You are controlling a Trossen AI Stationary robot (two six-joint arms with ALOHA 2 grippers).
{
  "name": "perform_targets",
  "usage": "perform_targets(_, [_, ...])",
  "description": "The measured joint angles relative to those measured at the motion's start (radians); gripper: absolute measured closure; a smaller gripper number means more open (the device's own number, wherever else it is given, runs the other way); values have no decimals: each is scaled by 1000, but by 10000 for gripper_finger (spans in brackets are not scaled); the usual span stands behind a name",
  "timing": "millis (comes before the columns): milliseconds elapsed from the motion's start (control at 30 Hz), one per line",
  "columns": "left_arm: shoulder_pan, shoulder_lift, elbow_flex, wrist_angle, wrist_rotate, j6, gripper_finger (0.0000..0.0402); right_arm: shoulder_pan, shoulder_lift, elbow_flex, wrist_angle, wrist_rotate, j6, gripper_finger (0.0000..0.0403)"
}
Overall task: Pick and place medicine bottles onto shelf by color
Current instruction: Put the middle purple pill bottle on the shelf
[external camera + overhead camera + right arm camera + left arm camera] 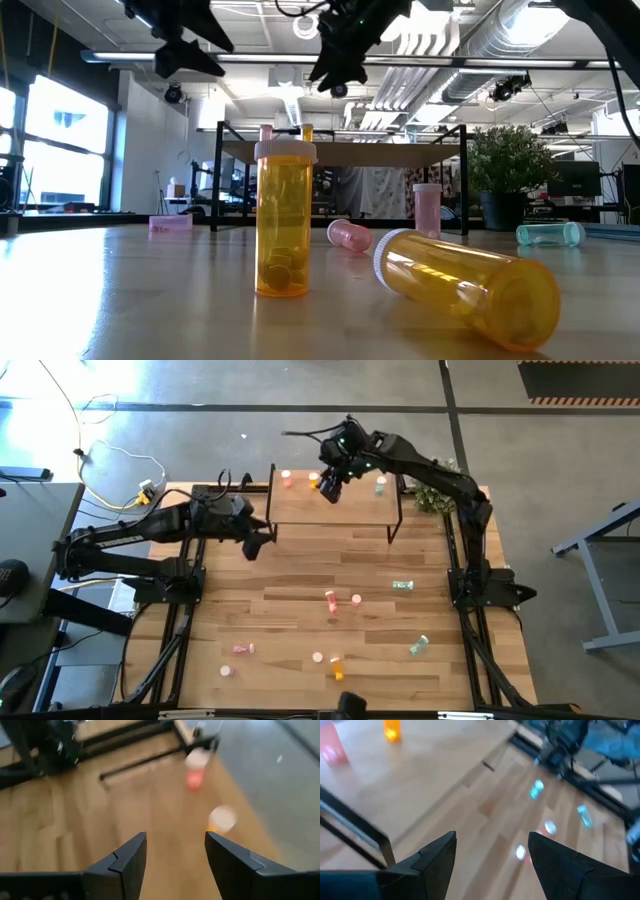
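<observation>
Over the low shelf point(335, 508) of light wood on thin black legs, near its back edge, hangs the right end effector point(329, 491), released and empty, with dark fingers point(125, 865) spread wide in the right wrist view and nothing between them. Just beyond those fingers stand a small translucent pink pill bottle point(196, 770) and a small orange bottle with a pale cap point(220, 820), both upright on the shelf board. From above, three bottles already placed: pink point(287, 479) toward the left end, orange point(314, 482) just beside it and partly hidden by the end effector, pale teal point(380, 486) well apart toward the right end. Looks like one of each colour set down so far, so sorting judged barely begun. Left end effector point(254, 546) moving off the shelf's left front corner, above the wooden surface point(300, 580), likewise released and carrying nothing. Remaining on the surface, well apart from the shelf: a lying teal bottle point(402, 586), another teal one point(418, 646) nearer the front, two pink bottles point(343, 599) close together at mid-surface, a lying pink one point(243, 649) front left, an orange pair point(337, 663) at the front, plus a couple of pale caps, colours too small to tell. Roughly eight or nine left to move, then.
</observation>
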Motion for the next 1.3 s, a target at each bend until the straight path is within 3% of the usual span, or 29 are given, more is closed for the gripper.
perform_targets(267, [-170,-47,-2,-254,37,22,163,116,0,25,-163,-39,74,210])
perform_targets(433, [-301,-68,-53,-352,87,12,163,198,-3,25,-228,24,121,210])
perform_targets(567, [-406,-89,-110,-349,102,-34,163,256,-6,25,-247,77,149,210])
perform_targets(867, [-639,-70,-204,-308,100,-185,163,351,-6,24,-265,80,183,210])
perform_targets(1300, [-899,136,-204,-141,37,-342,163,380,-6,24,-271,82,207,210])
